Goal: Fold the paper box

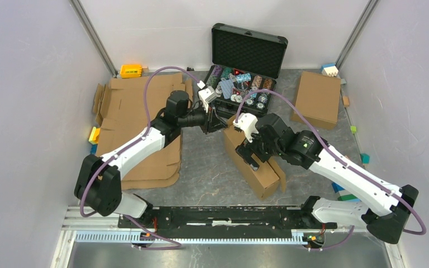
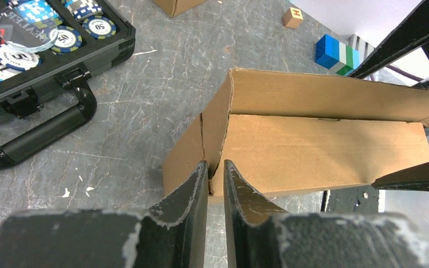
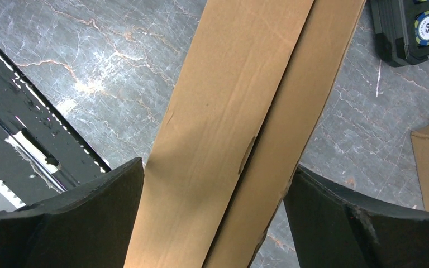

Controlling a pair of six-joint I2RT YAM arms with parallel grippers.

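Observation:
The paper box (image 1: 261,174) is a long brown cardboard form standing on the grey table in front of the black case. In the left wrist view the paper box (image 2: 324,151) stands partly folded with its long wall upright. My left gripper (image 2: 214,167) has its jaws closed on the upright end flap at the box's far corner. From above, the left gripper (image 1: 215,124) sits at the box's far end. My right gripper (image 1: 255,156) hangs over the box's middle. Its fingers (image 3: 111,190) stand wide apart on either side of the paper box (image 3: 229,111), so the right gripper (image 3: 218,166) is open.
An open black case (image 1: 248,47) holding poker chips stands at the back centre, its handle (image 2: 50,131) close to the left gripper. Flat cardboard sheets (image 1: 134,111) lie at the left. Another brown box (image 1: 318,97) lies back right. Coloured blocks (image 2: 335,53) are scattered around, near the walls.

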